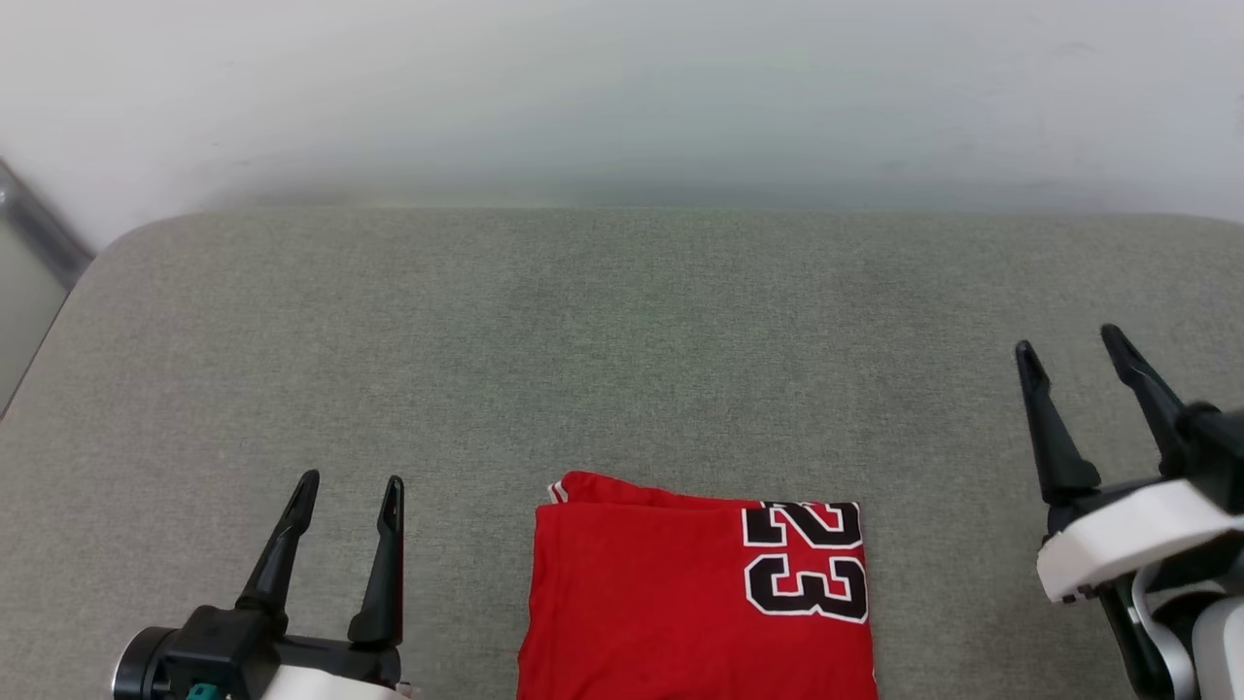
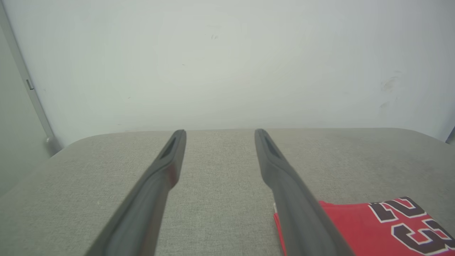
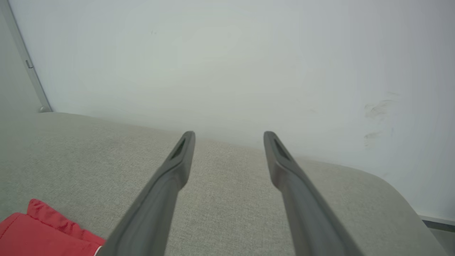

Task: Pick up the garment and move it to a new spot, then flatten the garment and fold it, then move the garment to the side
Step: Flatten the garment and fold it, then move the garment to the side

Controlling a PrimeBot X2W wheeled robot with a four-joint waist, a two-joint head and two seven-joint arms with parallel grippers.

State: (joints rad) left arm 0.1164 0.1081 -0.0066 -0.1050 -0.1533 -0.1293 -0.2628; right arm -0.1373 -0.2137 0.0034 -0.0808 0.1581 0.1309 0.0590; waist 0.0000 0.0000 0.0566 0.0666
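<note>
The garment [image 1: 695,593] lies folded into a neat red rectangle at the near middle of the grey padded table [image 1: 622,340], a black white-edged "23" showing at its right side. My left gripper [image 1: 350,481] stands open to the left of it, apart from the cloth, nothing between its fingers. My right gripper [image 1: 1067,345] is open too, raised at the far right, well clear of the garment. In the left wrist view the garment [image 2: 373,227] sits at the lower right beside my left gripper [image 2: 218,132]. In the right wrist view the garment [image 3: 42,234] shows as a red corner at lower left, away from my right gripper [image 3: 227,134].
A pale wall [image 1: 622,87] rises right behind the table's far edge. A metal strip [image 1: 39,228] runs down the wall at the left corner. The table's rounded left corner [image 1: 126,243] marks its edge there.
</note>
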